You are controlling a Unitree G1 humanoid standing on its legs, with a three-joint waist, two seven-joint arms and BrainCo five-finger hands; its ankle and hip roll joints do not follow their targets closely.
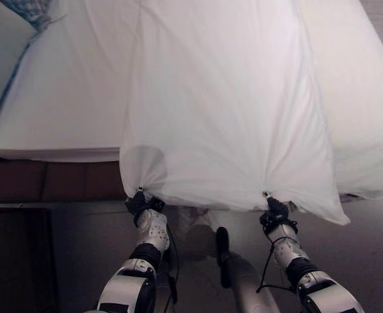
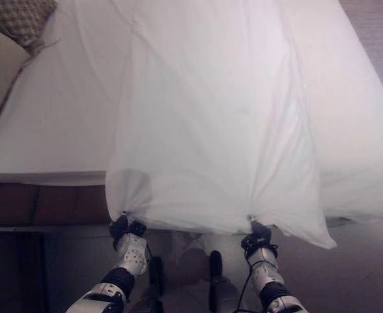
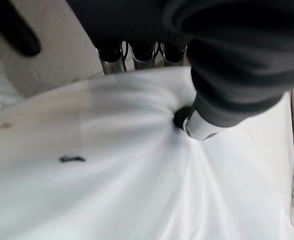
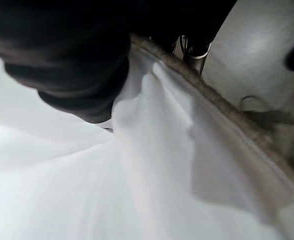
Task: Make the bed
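A white sheet [image 1: 224, 111] lies stretched over the bed [image 1: 68, 98], its near edge hanging past the long side of the mattress. My left hand [image 1: 141, 204] is shut on the sheet's near left corner, the cloth bunched between thumb and fingers [image 3: 144, 52] in the left wrist view. My right hand [image 1: 274, 212] is shut on the near edge further right, with the sheet's hem [image 4: 207, 100] running past its fingers. The sheet is pulled taut between the two hands, and a loose flap [image 1: 325, 205] hangs to the right of my right hand.
A patterned pillow [image 2: 22, 19] sits at the bed's far left corner. The dark wooden bed frame [image 1: 55, 179] shows under the mattress on the left. Grey floor [image 1: 367, 241] lies in front of the bed.
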